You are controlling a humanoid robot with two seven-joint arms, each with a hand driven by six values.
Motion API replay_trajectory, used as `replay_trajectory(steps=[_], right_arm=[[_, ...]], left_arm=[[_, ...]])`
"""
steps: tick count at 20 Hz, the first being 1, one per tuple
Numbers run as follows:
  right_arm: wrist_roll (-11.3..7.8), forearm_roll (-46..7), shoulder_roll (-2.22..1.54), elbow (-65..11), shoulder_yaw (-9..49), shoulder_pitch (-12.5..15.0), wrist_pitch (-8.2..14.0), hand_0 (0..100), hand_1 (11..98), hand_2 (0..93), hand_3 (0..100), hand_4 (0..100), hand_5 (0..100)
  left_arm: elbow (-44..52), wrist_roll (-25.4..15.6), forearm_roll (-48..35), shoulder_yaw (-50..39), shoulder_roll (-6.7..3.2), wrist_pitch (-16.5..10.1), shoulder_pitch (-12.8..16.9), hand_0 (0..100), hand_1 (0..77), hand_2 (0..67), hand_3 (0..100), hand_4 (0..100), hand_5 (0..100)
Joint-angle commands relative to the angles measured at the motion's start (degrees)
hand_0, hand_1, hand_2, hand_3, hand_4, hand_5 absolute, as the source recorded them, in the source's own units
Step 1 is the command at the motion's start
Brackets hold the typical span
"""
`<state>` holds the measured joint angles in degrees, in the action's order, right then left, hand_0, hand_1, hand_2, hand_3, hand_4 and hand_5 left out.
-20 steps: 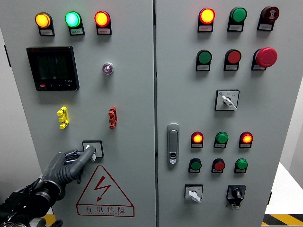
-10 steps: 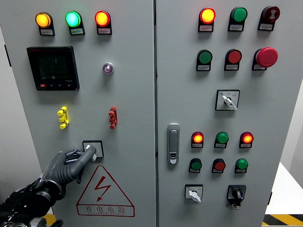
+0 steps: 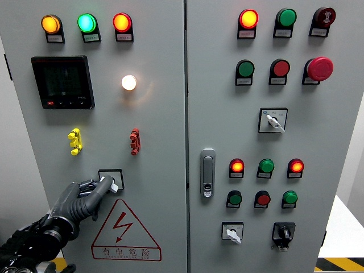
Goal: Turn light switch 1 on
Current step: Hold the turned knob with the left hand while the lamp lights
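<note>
On the left cabinet door, a small rotary switch [image 3: 112, 178] with a white knob sits in a black-framed square above the warning triangle. My left hand [image 3: 85, 196] reaches up from the lower left, its dark fingers pinched on that knob. Above it, the round lamp [image 3: 129, 82] beside the black meter glows bright white. My right hand is out of sight.
A yellow toggle [image 3: 74, 141] and a red toggle [image 3: 134, 141] sit above the switch. A black meter display [image 3: 62, 82] and three lit lamps [image 3: 85, 23] are higher up. The right door carries a handle [image 3: 208, 172], more lamps, buttons and selector switches.
The round lamp beside the meter, dark before, is now lit bright white. My left hand has barely moved on the switch knob.
</note>
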<state>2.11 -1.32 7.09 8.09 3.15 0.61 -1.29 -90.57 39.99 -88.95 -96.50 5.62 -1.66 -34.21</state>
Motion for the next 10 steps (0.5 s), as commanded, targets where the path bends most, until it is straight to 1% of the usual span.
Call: replay_trajectory(steps=[1,2,4,5,6,7,8,9,10], right_arm=[[0.00,0.0,0.03,0.0,-0.1,0.0,0.1,0,19.7,0.0,20,19,11],[0.00,0.0,-0.06,0.0,-0.1,0.0,0.0,0,19.8,0.0,20,19,11],[0.00,0.0,-0.06,0.0,0.0,0.0,0.0,0,19.9,0.0,20,19,11],[0.00,0.0,0.03,0.0,-0.1,0.0,0.1,0,19.9,0.0,20,19,11],[0.00,0.0,0.03,0.0,0.0,0.0,0.0,0,19.9,0.0,20,19,11],[0.00,0.0,-0.06,0.0,0.0,0.0,0.1,0,19.9,0.0,20,19,11],[0.00,0.0,-0.06,0.0,0.0,0.0,0.0,0,19.9,0.0,20,19,11],[0.00,0.0,0.03,0.0,0.0,0.0,0.0,0,19.9,0.0,20,19,11],[0.00,0.0,-0.06,0.0,0.0,0.0,0.0,0,19.9,0.0,20,19,11]], left_arm=[[-0.1,-0.1,0.1,0.0,0.00,0.1,0.0,100,54.3,53.8,100,100,99],[-0.1,-0.1,0.1,-0.1,0.00,0.1,0.0,100,54.2,53.3,100,100,99],[-0.1,-0.1,0.3,0.0,0.00,0.0,0.0,100,55.4,52.8,100,100,99],[-0.1,-0.1,0.3,0.0,0.09,0.1,0.1,100,60.0,53.1,99,100,98],[-0.1,-0.1,0.4,0.0,0.09,0.0,0.1,100,64.0,53.5,99,100,97],[-0.1,-0.1,0.4,0.0,0.09,0.0,0.1,100,65.4,53.7,98,100,96],[-0.2,-0.2,0.5,0.0,0.09,0.0,0.2,100,70.0,54.2,97,100,95],[-0.2,-0.2,0.5,0.0,0.09,0.0,0.3,100,74.9,54.6,95,100,94],[-0.2,-0.2,0.6,0.0,0.18,0.0,0.4,100,75.8,54.6,95,100,93]])
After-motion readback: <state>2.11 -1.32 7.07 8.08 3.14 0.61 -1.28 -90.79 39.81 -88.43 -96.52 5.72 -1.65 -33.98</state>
